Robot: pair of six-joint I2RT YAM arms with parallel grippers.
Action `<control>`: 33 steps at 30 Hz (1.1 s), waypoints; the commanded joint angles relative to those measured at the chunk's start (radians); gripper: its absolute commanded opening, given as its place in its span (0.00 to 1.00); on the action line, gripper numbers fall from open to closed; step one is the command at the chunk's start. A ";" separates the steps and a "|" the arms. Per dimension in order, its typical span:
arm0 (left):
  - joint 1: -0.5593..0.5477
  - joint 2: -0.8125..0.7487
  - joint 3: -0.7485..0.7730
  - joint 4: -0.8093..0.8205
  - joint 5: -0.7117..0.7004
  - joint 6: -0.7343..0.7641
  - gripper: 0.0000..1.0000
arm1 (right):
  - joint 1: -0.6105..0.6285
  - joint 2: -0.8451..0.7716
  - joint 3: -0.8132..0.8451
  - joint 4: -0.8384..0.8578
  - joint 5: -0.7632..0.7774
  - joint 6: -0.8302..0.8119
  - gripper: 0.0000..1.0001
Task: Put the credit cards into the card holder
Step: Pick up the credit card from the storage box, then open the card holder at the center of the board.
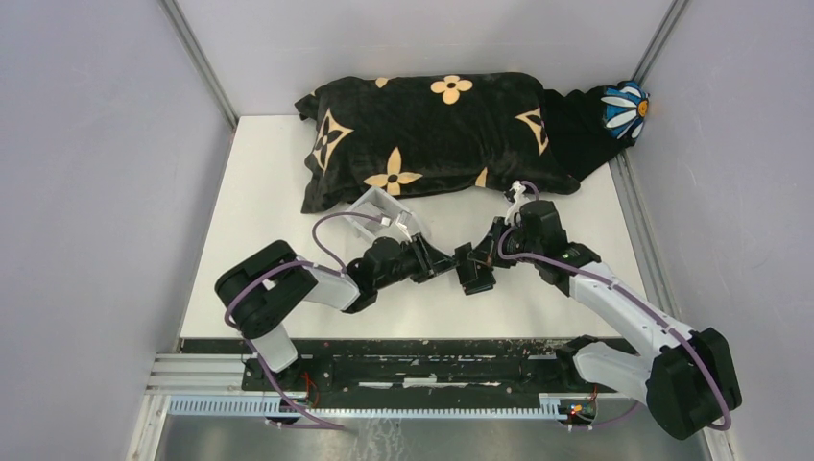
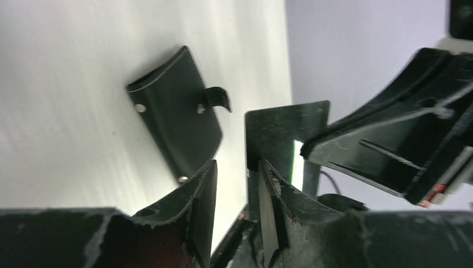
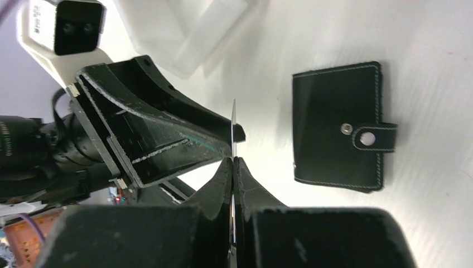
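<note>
The black card holder (image 3: 337,125) lies closed but unsnapped, flat on the white table; it also shows in the left wrist view (image 2: 175,117). My right gripper (image 3: 232,161) is shut on a thin dark credit card (image 2: 284,134), which it holds upright on edge above the table, left of the holder. My left gripper (image 2: 237,167) is open. Its fingers reach up to the card, one fingertip (image 2: 266,167) right beside it, with a gap between the jaws. In the top view the two grippers meet mid-table (image 1: 463,263). No other cards are in view.
A clear acrylic box (image 1: 379,216) stands just behind the left gripper and also shows in the right wrist view (image 3: 189,33). A black flowered pillow (image 1: 432,134) lies along the back wall. Grey walls enclose the white table (image 1: 269,240).
</note>
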 commanded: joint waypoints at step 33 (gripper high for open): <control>-0.047 0.059 0.261 -0.509 -0.152 0.307 0.31 | 0.034 0.321 0.333 -0.371 0.452 -0.322 0.01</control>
